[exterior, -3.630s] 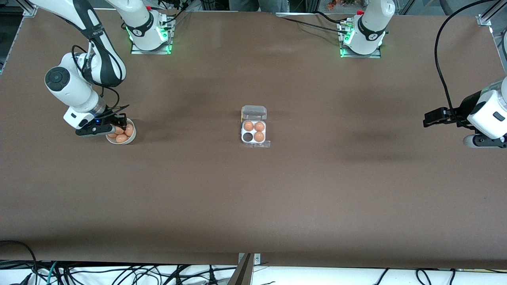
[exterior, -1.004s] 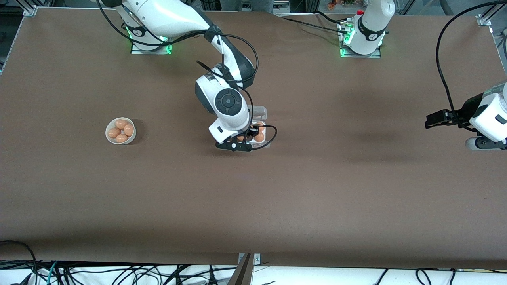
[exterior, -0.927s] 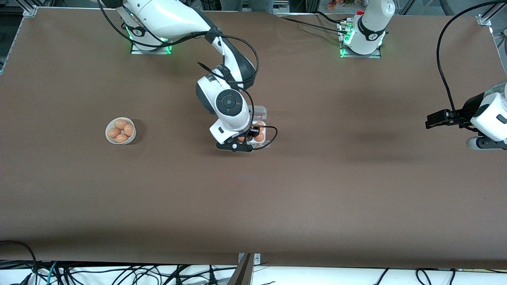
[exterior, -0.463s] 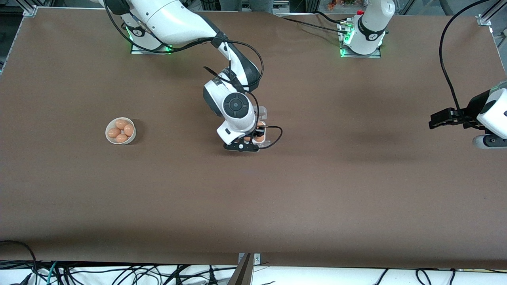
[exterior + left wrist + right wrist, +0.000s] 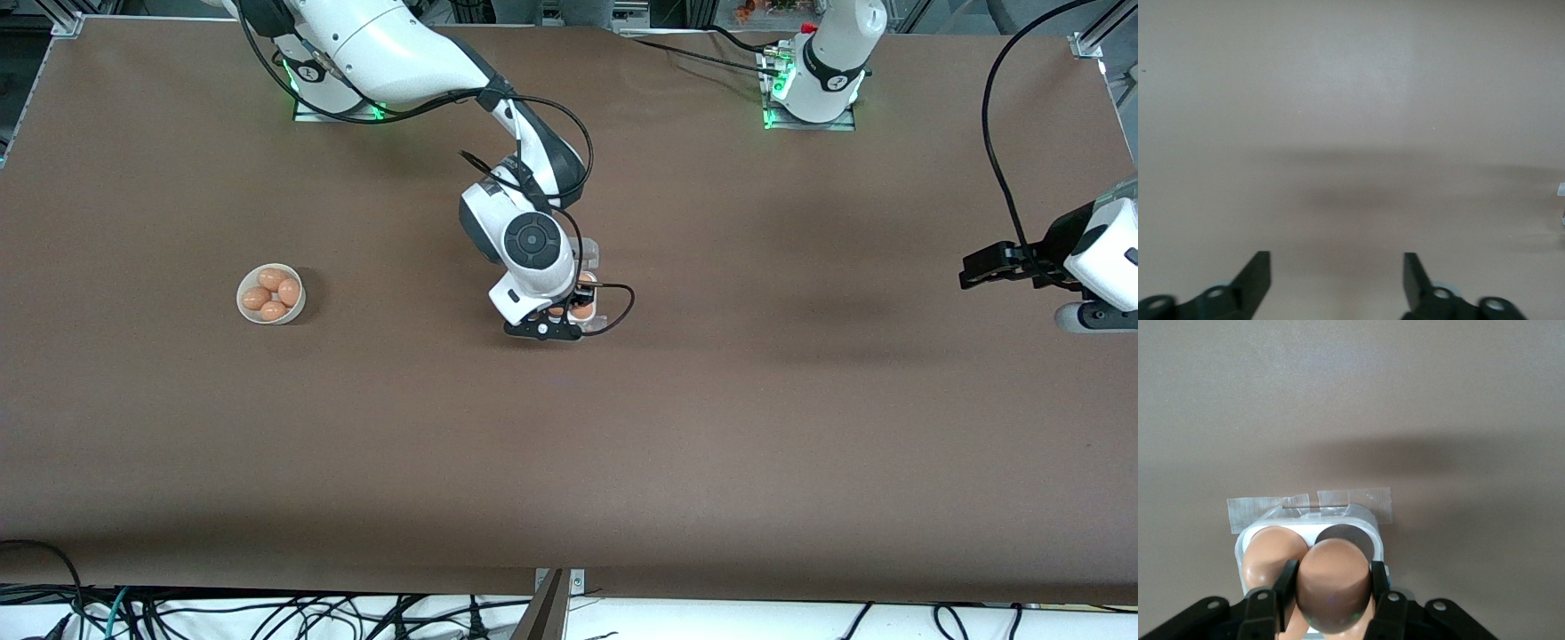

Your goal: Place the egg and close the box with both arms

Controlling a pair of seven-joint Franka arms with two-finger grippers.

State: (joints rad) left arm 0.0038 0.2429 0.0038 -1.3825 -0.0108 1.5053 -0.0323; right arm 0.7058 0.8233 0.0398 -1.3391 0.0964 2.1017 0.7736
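Observation:
The box [image 5: 590,313] is a small clear four-cell carton at the table's middle, lid [image 5: 588,252] open, mostly hidden under my right arm. In the right wrist view my right gripper [image 5: 1333,587] is shut on a brown egg [image 5: 1335,583] and holds it just over the carton's empty cell [image 5: 1351,537], beside an egg [image 5: 1271,560] in the tray. In the front view that gripper [image 5: 558,313] is over the carton. My left gripper [image 5: 978,267] is open and empty above bare table at the left arm's end; its fingers [image 5: 1258,273] show over brown surface.
A round white bowl [image 5: 244,311] with several brown eggs sits toward the right arm's end. Clear tape [image 5: 1311,503] fixes the carton's edge to the table. Cables hang along the table edge nearest the front camera.
My right arm took an egg from the bowl and carried it to the carton; in the last half second it lowered slightly over it. My left arm has barely moved.

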